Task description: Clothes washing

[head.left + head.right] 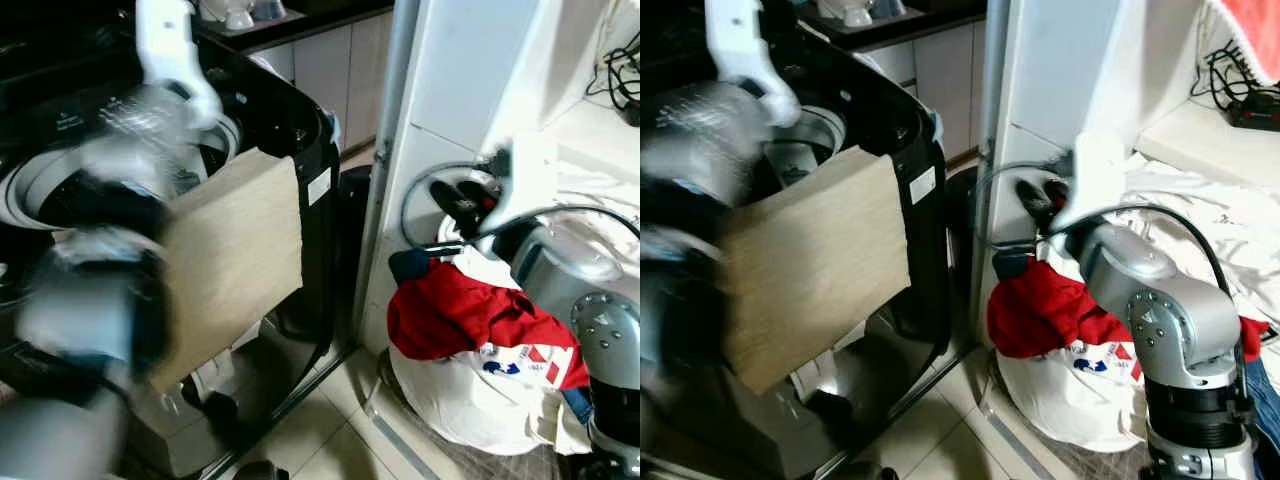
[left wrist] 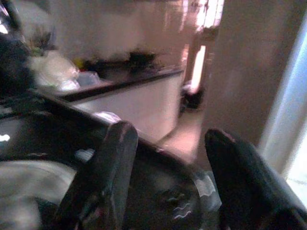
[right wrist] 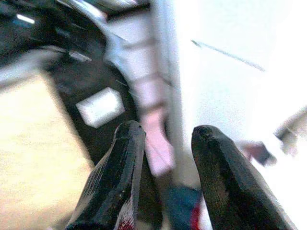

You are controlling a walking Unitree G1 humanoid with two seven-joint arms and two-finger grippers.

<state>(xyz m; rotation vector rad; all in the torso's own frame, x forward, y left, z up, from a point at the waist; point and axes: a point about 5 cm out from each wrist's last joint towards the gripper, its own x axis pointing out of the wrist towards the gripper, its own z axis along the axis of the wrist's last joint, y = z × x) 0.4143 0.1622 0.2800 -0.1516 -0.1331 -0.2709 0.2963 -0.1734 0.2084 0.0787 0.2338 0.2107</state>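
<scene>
A black top-loading washing machine (image 1: 312, 128) stands at the left, and its pale drum ring (image 1: 25, 195) shows under the open top. A tan cloth (image 1: 235, 260) hangs down over the machine's front rim. My left arm is raised and blurred above the tub. Its gripper (image 2: 168, 139) is open over the dark rim and holds nothing. My right gripper (image 1: 460, 205) hovers beside the white pillar, just above a red garment (image 1: 450, 310), also open and empty. The red garment lies on top of a white bundle of laundry (image 1: 470, 400).
A white pillar (image 1: 390, 150) separates the machine from the laundry heap. More white clothes (image 1: 1200, 215) lie on a ledge at the right, with black cables (image 1: 1240, 85) behind them. A counter with cupboards (image 1: 320, 60) runs along the back. Tiled floor (image 1: 330, 440) lies below.
</scene>
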